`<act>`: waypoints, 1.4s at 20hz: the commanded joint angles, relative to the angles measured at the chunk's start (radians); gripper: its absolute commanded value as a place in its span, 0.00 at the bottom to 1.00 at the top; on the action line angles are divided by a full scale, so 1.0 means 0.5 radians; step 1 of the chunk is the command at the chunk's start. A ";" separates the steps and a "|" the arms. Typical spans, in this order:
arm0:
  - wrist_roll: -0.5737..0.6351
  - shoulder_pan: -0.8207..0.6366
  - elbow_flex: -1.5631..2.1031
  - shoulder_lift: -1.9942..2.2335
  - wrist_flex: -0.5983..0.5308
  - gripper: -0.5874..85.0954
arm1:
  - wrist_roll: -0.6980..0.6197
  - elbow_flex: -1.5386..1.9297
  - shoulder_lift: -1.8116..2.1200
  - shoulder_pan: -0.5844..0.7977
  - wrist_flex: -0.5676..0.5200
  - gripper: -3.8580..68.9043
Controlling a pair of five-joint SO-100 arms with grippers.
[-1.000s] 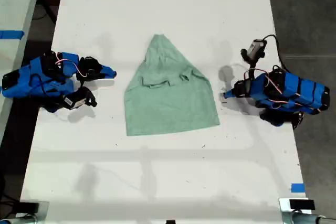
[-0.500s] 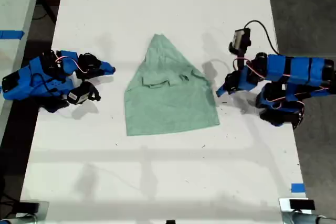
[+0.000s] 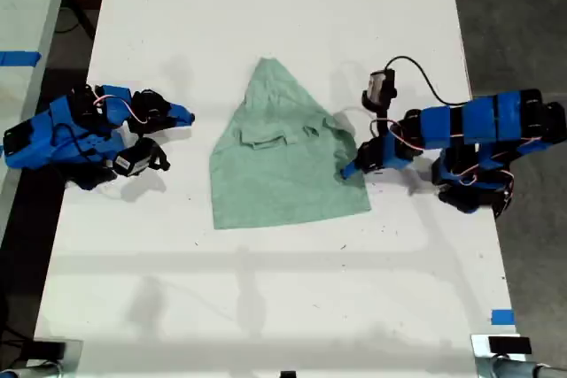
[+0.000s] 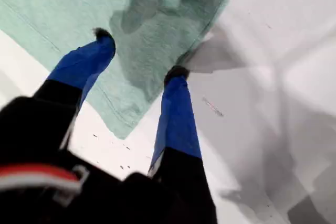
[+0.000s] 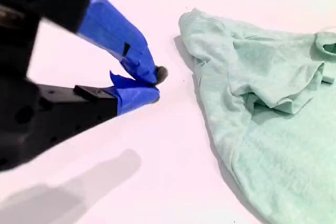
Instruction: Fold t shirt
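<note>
over the t shirt (image 3: 288, 161) edge, my first gripper (image 4: 139, 56) gapes, seemingly touching.

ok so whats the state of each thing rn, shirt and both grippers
t shirt: lying flat on the white table, partly folded, sleeves tucked in so the top tapers to a point
my first gripper: open, jaws straddling the shirt's edge, not closed on it
my second gripper: shut, empty, on the table beside the shirt, not touching it
</note>
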 commanded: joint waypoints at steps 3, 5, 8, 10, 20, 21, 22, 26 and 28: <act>-0.015 -0.003 0.083 -0.003 -0.031 0.00 | 0.055 -0.037 -0.196 -0.064 -0.153 0.35; -0.015 0.000 0.083 -0.003 -0.031 0.00 | 0.061 -0.077 -0.261 -0.071 -0.147 0.18; -0.015 0.000 0.083 -0.003 -0.031 0.00 | 0.058 -0.123 -0.276 -0.067 -0.101 0.08; -0.015 0.000 0.083 -0.003 -0.031 0.00 | 0.046 -0.178 -0.239 -0.055 0.006 0.08; -0.009 -0.009 0.083 -0.003 -0.031 0.00 | -0.209 -0.758 0.141 0.006 0.393 0.08; -0.009 -0.009 0.083 -0.003 -0.031 0.00 | -0.245 -0.810 0.117 -0.018 0.304 0.08; -0.009 -0.009 0.083 -0.003 -0.031 0.00 | -0.270 -0.884 0.055 -0.049 0.230 0.08; -0.009 -0.009 0.083 -0.003 -0.031 0.00 | -0.365 -1.356 -0.515 -0.227 -0.031 0.08; -0.009 -0.009 0.083 -0.003 -0.031 0.00 | -0.411 -1.795 -1.003 -0.310 -0.003 0.08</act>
